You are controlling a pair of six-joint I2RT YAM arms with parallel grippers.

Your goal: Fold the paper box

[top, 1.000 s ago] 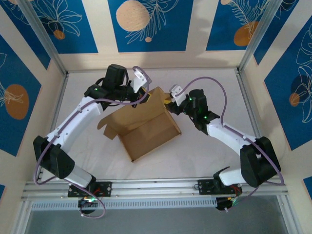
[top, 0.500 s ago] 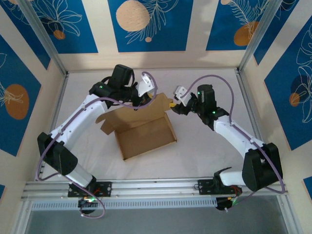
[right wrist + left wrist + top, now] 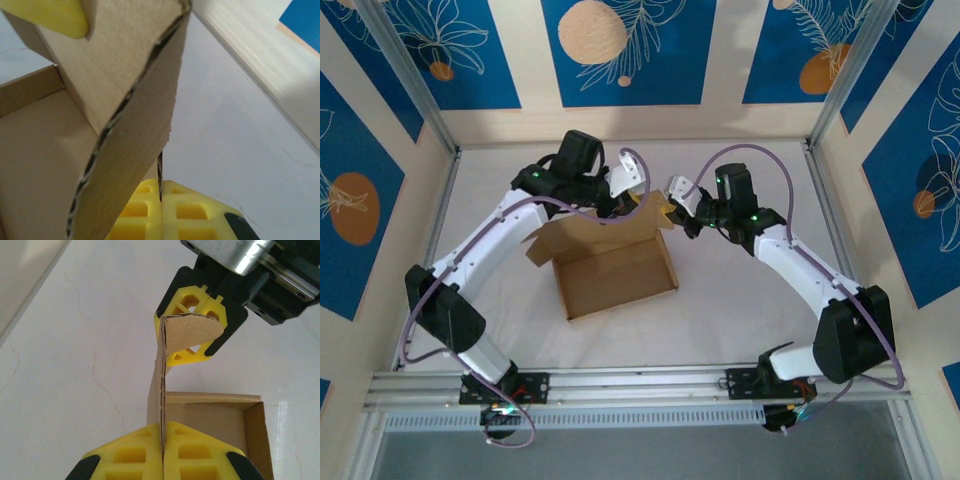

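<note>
Since the earlier frames the plain brown cardboard paper box (image 3: 615, 282) has been shifted only slightly and turned a little, still somewhat tilted in the frame. Both arms have stayed at about the same height, and the right gripper (image 3: 669, 212), held wider before, has been closed onto the cardboard.

The smooth white table (image 3: 750, 300) takes up the middle of the overhead view. The paper box is set on it a little left of centre, its shallow tray open upward with low walls raised at the front and right. Along the tray's upper edge a tall back panel (image 3: 605, 232) is stood upright, and a loose side flap (image 3: 536, 250) is splayed out at the upper left. The panel's upper right corner is met by the left gripper (image 3: 636, 205) from the upper left and by the right gripper from the right.

In the left wrist view the left gripper (image 3: 162, 442), at the bottom edge, is seen pressed tight on the thin cardboard edge. The right gripper (image 3: 192, 325), near the top, is clamped on the far end of the same panel, where a rounded tab (image 3: 192, 334) is folded across its yellow fingers.

In the right wrist view the right gripper (image 3: 160, 197) is shown at the bottom, pinched on the cardboard edge, and one of the left gripper's yellow fingers (image 3: 52, 15) is pressed against the panel at the upper left. The pinched piece looks doubled, though this cannot be judged firmly.
</note>
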